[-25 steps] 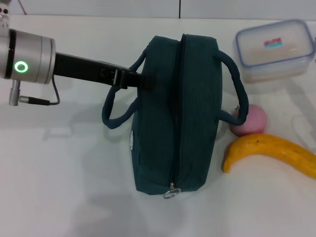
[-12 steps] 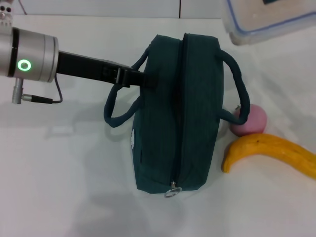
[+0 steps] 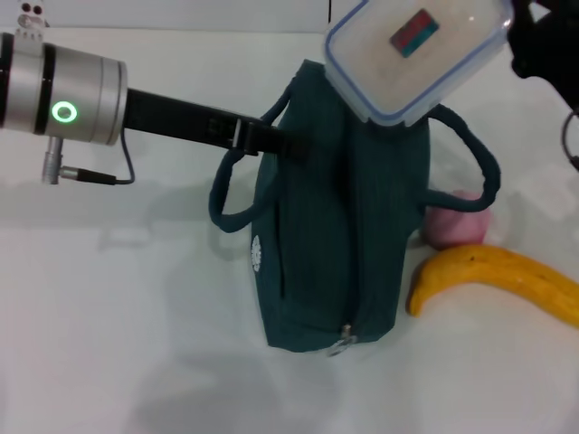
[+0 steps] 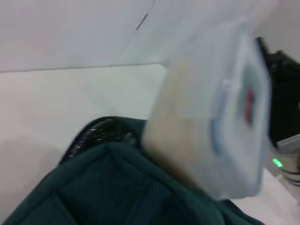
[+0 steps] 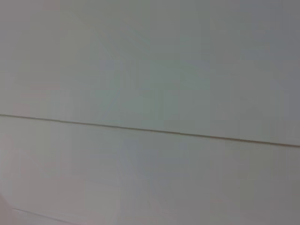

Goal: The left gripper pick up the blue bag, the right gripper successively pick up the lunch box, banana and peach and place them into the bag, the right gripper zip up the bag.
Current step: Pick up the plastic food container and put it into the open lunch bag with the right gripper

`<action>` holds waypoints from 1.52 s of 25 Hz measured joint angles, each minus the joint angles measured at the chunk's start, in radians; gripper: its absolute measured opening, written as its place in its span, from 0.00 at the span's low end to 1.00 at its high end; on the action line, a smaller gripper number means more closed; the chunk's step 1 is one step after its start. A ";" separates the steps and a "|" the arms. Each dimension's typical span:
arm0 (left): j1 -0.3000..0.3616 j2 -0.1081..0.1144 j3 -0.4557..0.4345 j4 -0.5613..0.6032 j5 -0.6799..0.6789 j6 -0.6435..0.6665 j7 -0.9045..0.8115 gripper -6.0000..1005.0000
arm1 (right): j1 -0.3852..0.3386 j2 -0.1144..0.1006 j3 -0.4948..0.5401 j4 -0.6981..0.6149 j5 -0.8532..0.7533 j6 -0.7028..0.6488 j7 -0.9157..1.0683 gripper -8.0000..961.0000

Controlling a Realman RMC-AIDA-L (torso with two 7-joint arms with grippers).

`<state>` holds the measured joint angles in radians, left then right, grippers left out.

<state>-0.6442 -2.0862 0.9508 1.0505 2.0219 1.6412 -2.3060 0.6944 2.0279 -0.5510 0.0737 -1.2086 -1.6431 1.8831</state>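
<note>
Left gripper [image 3: 288, 145] fingers pinch the bag's fabric; the lunch box [image 3: 416, 50], in right gripper [image 3: 525, 41] fingers, can go in through the open zipper [image 3: 357, 271].

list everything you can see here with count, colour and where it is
blue bag: one, dark teal-blue, middle of the table, zipper open along the top
lunch box: one, clear with blue rim and red-green sticker, held tilted in the air above the bag's far end
peach: one, pale pink, on the table right of the bag, partly behind its handle
banana: one, orange-yellow, on the table right of the bag, nearer than the peach
table: one, white, under everything
left hand: one, black, at the bag's left side by the handle
right hand: one, black, upper right at the lunch box's edge, mostly out of view
</note>
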 joint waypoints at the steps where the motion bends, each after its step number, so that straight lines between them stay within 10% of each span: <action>1: -0.002 0.000 0.004 -0.003 -0.008 0.000 0.000 0.06 | 0.006 0.000 0.001 0.006 0.000 0.013 -0.004 0.10; 16: -0.012 -0.001 0.018 -0.038 -0.028 0.000 -0.001 0.06 | 0.082 0.000 0.000 0.027 -0.037 0.026 -0.013 0.10; 29: -0.012 0.008 -0.008 -0.034 -0.035 -0.005 -0.001 0.06 | -0.113 -0.003 -0.008 -0.081 -0.124 0.026 -0.033 0.10; 38: -0.016 0.008 -0.007 -0.031 -0.032 -0.018 -0.002 0.06 | -0.124 -0.005 -0.050 -0.125 -0.132 0.017 -0.034 0.10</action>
<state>-0.6598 -2.0780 0.9434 1.0200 1.9899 1.6235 -2.3078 0.5705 2.0234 -0.6014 -0.0514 -1.3401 -1.6266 1.8494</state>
